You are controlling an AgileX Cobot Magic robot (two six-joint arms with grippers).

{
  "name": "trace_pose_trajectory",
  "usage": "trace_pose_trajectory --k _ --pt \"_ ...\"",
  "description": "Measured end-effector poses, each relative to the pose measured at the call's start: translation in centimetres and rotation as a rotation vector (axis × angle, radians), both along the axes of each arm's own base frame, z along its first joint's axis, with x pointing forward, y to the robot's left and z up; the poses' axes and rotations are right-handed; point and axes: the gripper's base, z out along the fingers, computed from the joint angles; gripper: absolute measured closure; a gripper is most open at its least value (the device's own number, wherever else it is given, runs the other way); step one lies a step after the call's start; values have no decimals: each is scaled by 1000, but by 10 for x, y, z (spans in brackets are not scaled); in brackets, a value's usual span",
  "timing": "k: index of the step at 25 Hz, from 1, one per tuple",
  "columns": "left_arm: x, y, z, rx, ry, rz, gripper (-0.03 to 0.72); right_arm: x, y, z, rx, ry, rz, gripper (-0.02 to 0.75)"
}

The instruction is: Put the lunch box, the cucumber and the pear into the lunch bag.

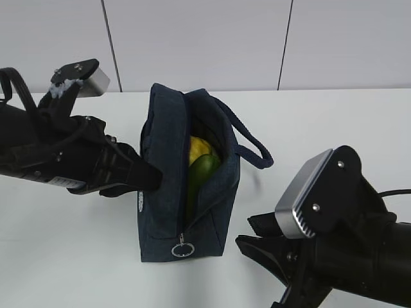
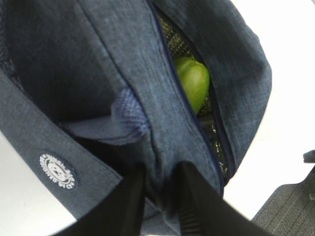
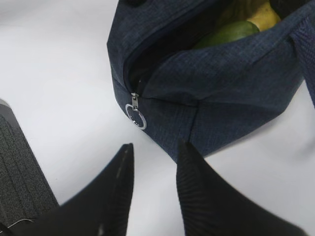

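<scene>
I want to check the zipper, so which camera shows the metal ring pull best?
The right wrist view: the ring pull hangs large and unobstructed near the open right gripper. The exterior view shows it small; the left wrist view doesn't show it.

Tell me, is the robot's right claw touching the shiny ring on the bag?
Apart. In the right wrist view, the open right gripper sits below the ring pull, with bare white table showing between them.
</scene>
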Motion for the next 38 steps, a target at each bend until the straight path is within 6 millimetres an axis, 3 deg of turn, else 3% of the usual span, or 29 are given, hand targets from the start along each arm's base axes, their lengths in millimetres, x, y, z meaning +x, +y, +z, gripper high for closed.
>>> trace_pose_trajectory --k 6,16,23,30,38 --pt "0 -1 0 -12 9 8 673 0 0 0 3 3 4 493" --pt "0 -1 2 -29 15 18 682 -4 -1 -5 -29 -6 37 493" --pt "-5 2 15 -48 -32 13 682 -5 6 -2 0 -65 118 493" --pt "-6 3 15 -36 -42 4 683 1 20 -30 -10 -9 198 491" --pt "-6 4 14 7 -66 -26 685 3 31 -49 45 23 254 484"
